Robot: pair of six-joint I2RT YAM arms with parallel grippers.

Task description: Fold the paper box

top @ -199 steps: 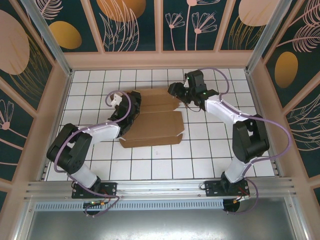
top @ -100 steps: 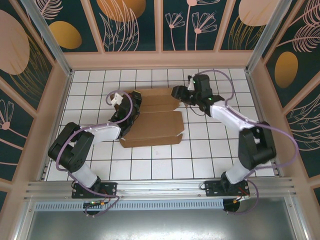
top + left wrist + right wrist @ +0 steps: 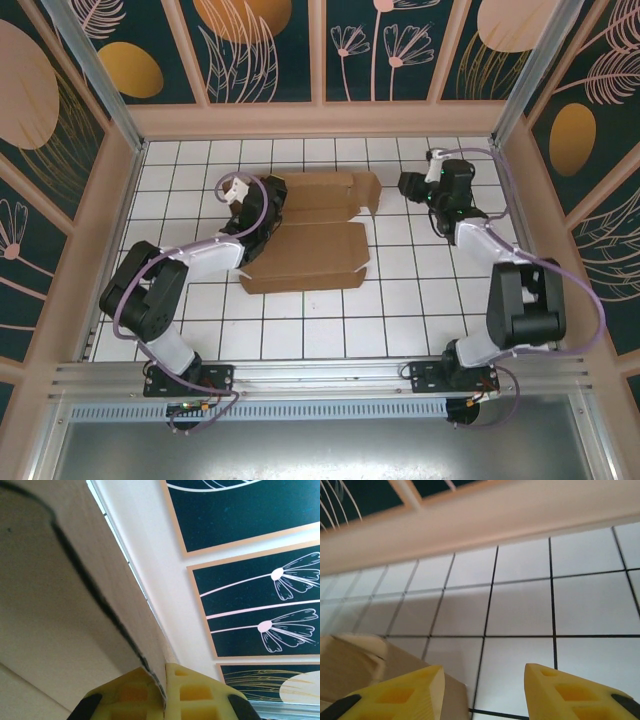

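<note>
Lying mostly flat on the tiled table [image 3: 330,320], the box [image 3: 310,235] is seen as brown cardboard with creased panels and flaps, some of which overlap.

The left gripper [image 3: 262,208] is positioned at the left edge of the box. In the left wrist view, a thin edge of the box [image 3: 60,605] is pinched between the yellow pads of the left gripper [image 3: 165,695], which are closed fully onto it. The cardboard sheet is seen running up and away from the pads.

The right gripper [image 3: 408,186] is located just beyond the far right corner of the box, apart from it. In the right wrist view, its pads are held apart at the right gripper [image 3: 482,690], and bare tile is visible between them; nothing is gripped. A corner of the box [image 3: 360,665] is seen beside the left-hand pad [image 3: 395,692].
</note>
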